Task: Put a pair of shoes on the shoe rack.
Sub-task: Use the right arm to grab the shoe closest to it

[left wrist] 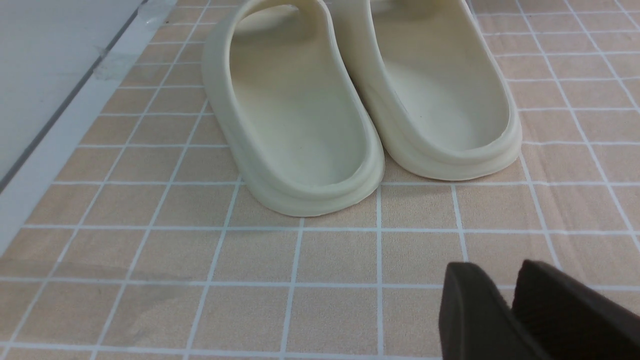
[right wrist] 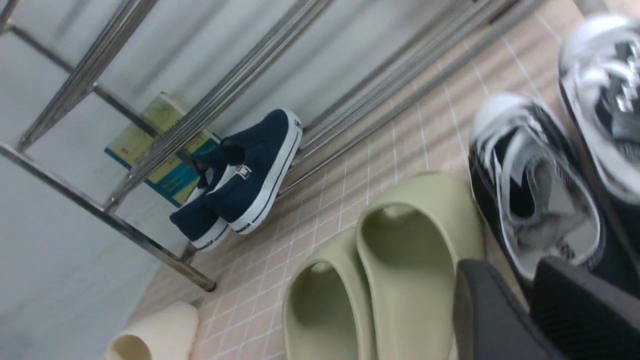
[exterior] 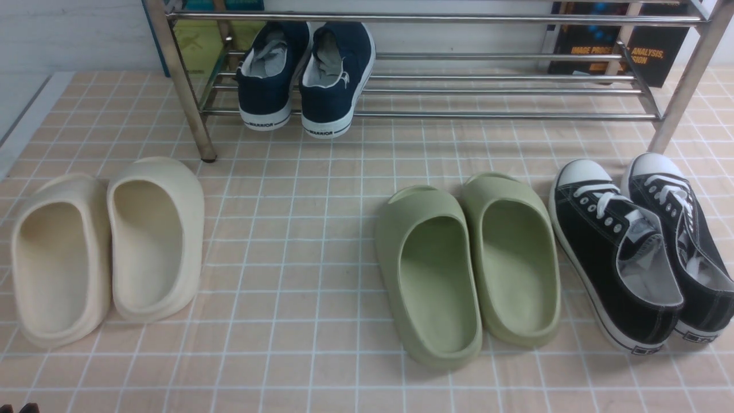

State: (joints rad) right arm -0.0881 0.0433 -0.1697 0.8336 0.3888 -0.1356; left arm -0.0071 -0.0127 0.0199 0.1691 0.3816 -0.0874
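The pair of black canvas sneakers with white toe caps and white laces stands on the tiled mat at the right, one beside the other, toes toward the shoe rack. The chrome rack spans the back. In the right wrist view the sneakers lie just beyond my right gripper, which is part open and empty above the gap between them and the green slides. My left gripper is part open and empty over bare mat. Neither gripper shows clearly in the front view.
Navy WARRIOR slip-ons sit on the rack's lower rails at the left. Green foam slides lie left of the sneakers. Cream slides lie at far left, just ahead of my left gripper. Books lean behind the rack.
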